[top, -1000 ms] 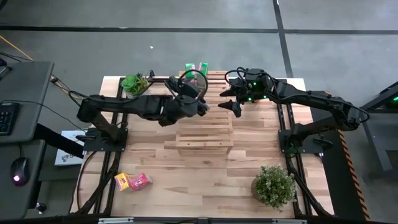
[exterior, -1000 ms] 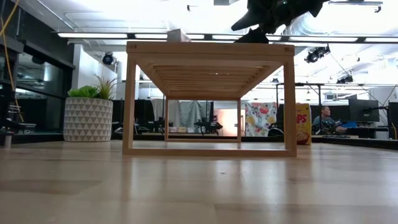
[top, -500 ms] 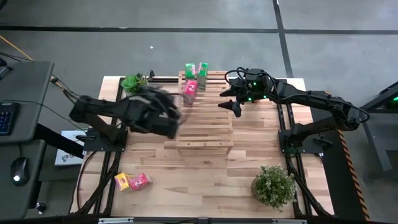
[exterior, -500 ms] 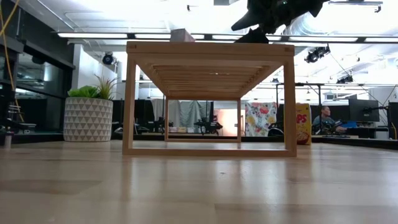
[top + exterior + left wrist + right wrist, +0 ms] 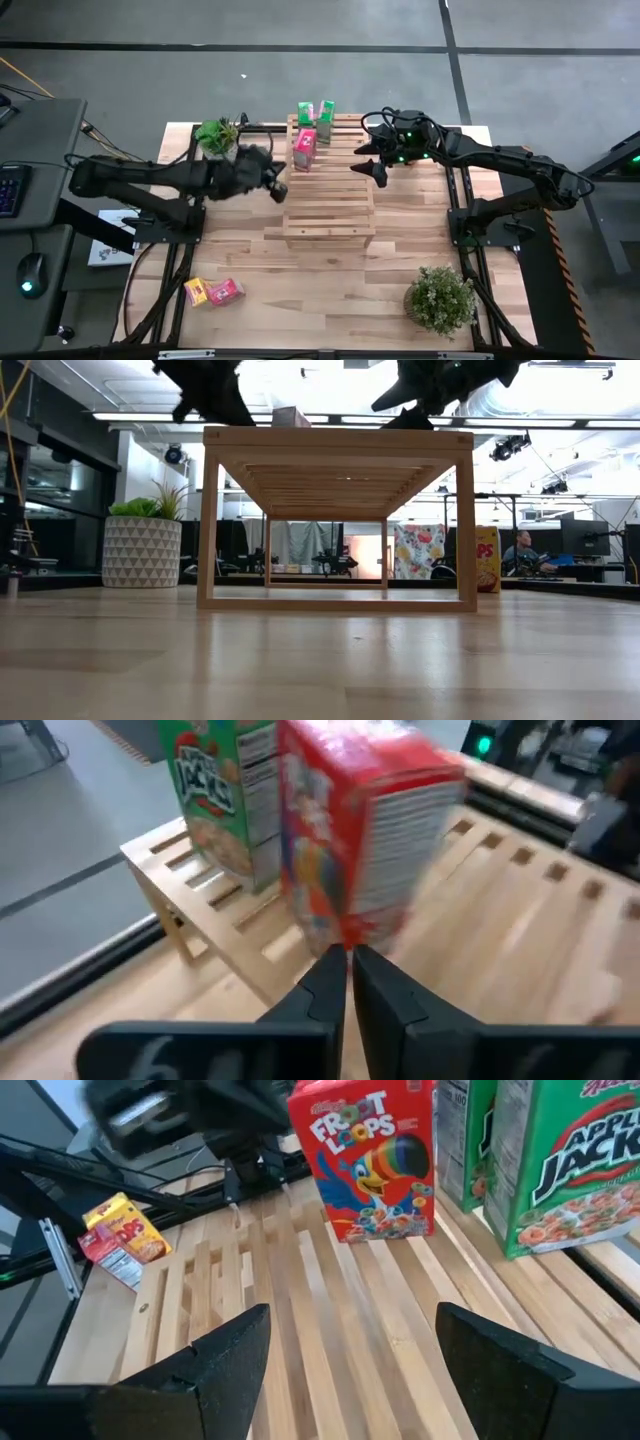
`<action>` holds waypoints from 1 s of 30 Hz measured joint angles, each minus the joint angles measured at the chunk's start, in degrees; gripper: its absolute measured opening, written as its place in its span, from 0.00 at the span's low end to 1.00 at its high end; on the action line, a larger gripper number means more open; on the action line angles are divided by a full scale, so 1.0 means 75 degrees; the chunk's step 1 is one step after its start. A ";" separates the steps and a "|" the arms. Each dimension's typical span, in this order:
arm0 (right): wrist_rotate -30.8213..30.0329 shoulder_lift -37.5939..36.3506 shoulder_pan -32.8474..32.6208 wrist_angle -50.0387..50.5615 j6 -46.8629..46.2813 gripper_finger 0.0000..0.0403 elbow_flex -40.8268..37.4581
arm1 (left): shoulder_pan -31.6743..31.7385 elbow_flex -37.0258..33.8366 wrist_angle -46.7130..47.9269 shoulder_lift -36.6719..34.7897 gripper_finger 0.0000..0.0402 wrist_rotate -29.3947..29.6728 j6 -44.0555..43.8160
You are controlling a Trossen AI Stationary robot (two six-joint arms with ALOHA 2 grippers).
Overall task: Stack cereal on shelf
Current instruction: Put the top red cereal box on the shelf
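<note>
Nearest the table's front edge in the high view, a yellow box (image 5: 196, 291) and a pink-red box (image 5: 226, 291) are seen lying side by side on the tabletop (image 5: 330, 275), left of centre. A bushy plant (image 5: 440, 298) is placed at the front right. Further back, the wooden rack (image 5: 329, 205) is set in the middle of the table, its slats running across and its top flat and all at one level.

The left gripper (image 5: 278, 190) is held just off the rack's left edge, above the tabletop, and its fingers (image 5: 330, 988) are pressed together with nothing between them. In the left wrist view a pink-red box (image 5: 365, 825) is shown standing upright on the slats beyond the fingertips, apart from them, with a green box (image 5: 228, 795) beside it near the rack's corner.

The right gripper (image 5: 378, 171) is held over the rack's right rear part, and its fingers (image 5: 228, 1357) are spread wide and empty. Through them the upright pink-red box (image 5: 365, 1162) is faced, with two green boxes (image 5: 570, 1165) standing just beside it on the slats.

In the high view the pink-red box (image 5: 304, 148) is placed on the rack's rear left, and the two green boxes (image 5: 316, 112) stand behind it at the rack's back edge. A leafy plant (image 5: 216, 133) sits at the table's far left corner.
</note>
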State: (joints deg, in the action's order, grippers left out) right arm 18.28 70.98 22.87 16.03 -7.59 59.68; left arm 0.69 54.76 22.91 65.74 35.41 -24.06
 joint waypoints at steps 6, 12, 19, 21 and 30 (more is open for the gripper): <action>-0.0198 0.0000 -0.0107 0.0214 0.0123 0.69 0.0000 | 0.1288 0.0013 -0.0214 0.0020 0.00 -0.1038 0.1221; -0.0452 0.0000 -0.0113 0.0242 0.0212 0.69 0.0000 | 0.1710 0.0012 -0.0363 0.0165 0.00 -0.2089 0.1824; -0.0503 0.0000 -0.0113 0.0242 0.0133 0.69 0.0000 | 0.1639 0.0015 -0.0828 0.0723 0.00 -0.1907 0.1717; -0.0575 0.0000 -0.0113 0.0242 0.0065 0.69 0.0000 | 0.1597 0.0015 -0.0800 0.0850 0.00 -0.1873 0.1604; -0.0624 0.0000 -0.0113 0.0239 0.0014 0.69 0.0000 | 0.1416 0.0015 -0.0802 0.0857 0.00 -0.1739 0.0771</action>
State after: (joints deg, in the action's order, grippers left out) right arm 13.60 70.98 22.02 17.82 -7.48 59.68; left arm 11.31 54.87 16.90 72.16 22.37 -18.27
